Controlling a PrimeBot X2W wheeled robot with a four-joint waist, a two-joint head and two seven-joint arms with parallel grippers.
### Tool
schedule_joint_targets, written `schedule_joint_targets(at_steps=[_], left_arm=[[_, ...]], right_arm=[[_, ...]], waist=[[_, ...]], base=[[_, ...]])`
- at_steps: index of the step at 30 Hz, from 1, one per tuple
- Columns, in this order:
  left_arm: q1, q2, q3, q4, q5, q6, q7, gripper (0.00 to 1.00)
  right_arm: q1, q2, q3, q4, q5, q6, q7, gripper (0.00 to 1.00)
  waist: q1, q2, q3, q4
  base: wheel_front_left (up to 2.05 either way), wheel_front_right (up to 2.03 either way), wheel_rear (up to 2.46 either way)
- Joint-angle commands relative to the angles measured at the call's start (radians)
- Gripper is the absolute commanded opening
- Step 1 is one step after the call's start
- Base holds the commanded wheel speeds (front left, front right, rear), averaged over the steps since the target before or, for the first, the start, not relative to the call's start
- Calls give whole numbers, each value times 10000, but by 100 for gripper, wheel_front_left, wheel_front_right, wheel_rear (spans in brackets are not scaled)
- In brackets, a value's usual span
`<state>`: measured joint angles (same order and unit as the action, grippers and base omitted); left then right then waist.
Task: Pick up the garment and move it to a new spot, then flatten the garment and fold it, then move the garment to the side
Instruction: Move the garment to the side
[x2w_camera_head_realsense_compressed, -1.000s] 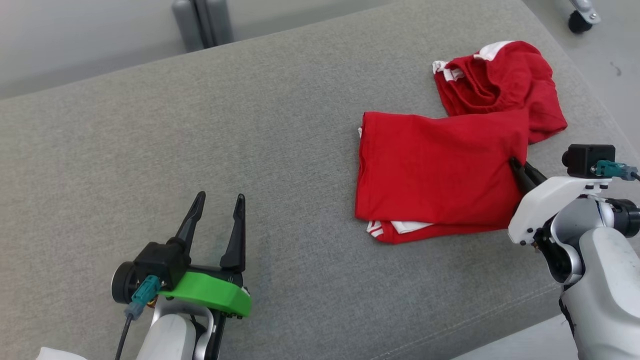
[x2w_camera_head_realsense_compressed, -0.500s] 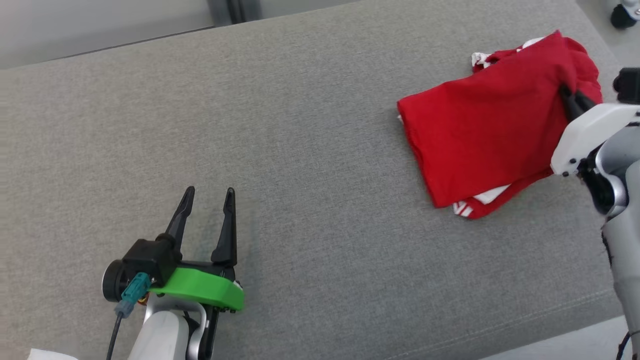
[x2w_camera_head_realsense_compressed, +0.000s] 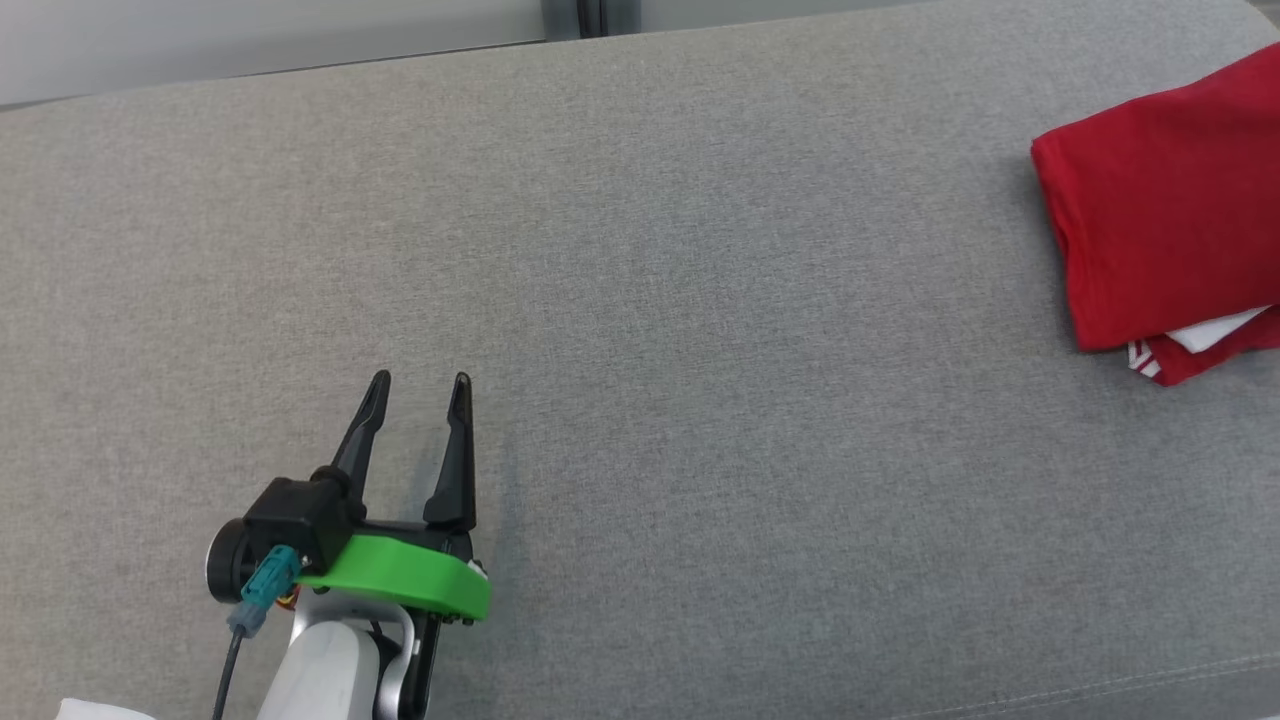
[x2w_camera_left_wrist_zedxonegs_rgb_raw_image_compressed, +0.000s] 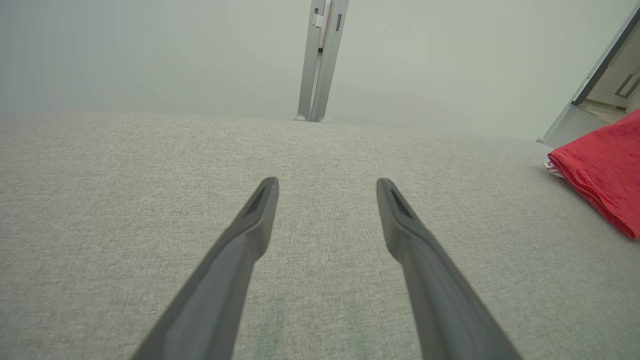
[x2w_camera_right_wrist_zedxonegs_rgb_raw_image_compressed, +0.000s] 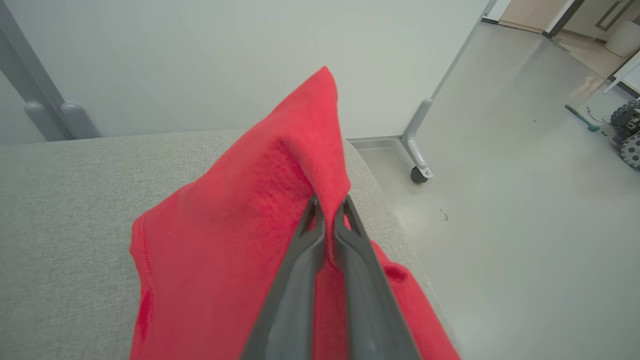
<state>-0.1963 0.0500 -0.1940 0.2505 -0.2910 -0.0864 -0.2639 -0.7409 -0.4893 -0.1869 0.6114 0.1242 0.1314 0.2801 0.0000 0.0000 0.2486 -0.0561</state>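
The garment, a bright red T-shirt folded into a block with a white, red-striped sleeve edge peeking out underneath, lies at the far right of the grey cushion. Its near corner also reaches into the left wrist view, garment. In the right wrist view my right gripper is shut on a pinched-up peak of the garment, which is lifted into a tent near the cushion's right end. My left gripper rests open over bare cushion at the lower left, nothing between its fingers.
A pale wall and a grey post stand behind the cushion. To the right the cushion ends at grey floor with a castor leg and a wheeled machine further off.
The head camera has turned left, so the garment now sits at the right edge and the right arm has left the picture. The right gripper has dragged the garment rightwards. The left gripper moved sideways.
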Motion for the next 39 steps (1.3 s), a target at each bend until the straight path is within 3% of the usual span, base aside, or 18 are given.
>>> schedule_joint_targets(at_steps=[1, 8, 9, 10, 16, 22, 30, 39], left_arm=[[22, 20, -4, -29, -8, 43, 0, 100], [-17, 20, -82, -18, 169, 7, 0, 100], [-19, 20, -94, -5, 186, -4, 0, 100], [-25, 21, -105, 12, 200, -17, 0, 100], [74, 20, -107, 64, 259, -37, 0, 100], [227, 23, 19, 119, 324, -32, 0, 100], [142, 25, 282, 197, 164, 62, 0, 100], [-145, 22, 708, 403, -340, 542, 0, 100]], right_arm=[[-62, -129, -240, 101, -156, -14, 25, 0], [143, -229, -1801, 590, -1334, -14, -470, 0], [136, -188, -2075, 668, -1529, -15, -678, 66], [155, -141, -2421, 800, -1864, -14, -875, 100], [189, 283, -3711, 1309, -3201, -14, -1410, 100], [97, 887, -3733, 1582, -3654, -14, -2088, 100], [-125, 1653, -2097, 1368, -2847, -14, -3021, 100], [1101, 2721, 252, 152, -1186, -14, -3980, 100]], waist=[[0, 0, 52, 181], [0, 0, 241, 605], [0, 0, 261, 658], [0, 0, 278, 729], [0, 0, 181, 984], [0, 0, -101, 906], [0, 0, -816, 598], [0, 0, -1790, 447]], base=[[0, 0, 0], [0, 0, 0], [0, 0, 0], [0, 0, 0], [0, 0, 0], [0, 0, 0], [0, 0, 0], [0, 0, 0]])
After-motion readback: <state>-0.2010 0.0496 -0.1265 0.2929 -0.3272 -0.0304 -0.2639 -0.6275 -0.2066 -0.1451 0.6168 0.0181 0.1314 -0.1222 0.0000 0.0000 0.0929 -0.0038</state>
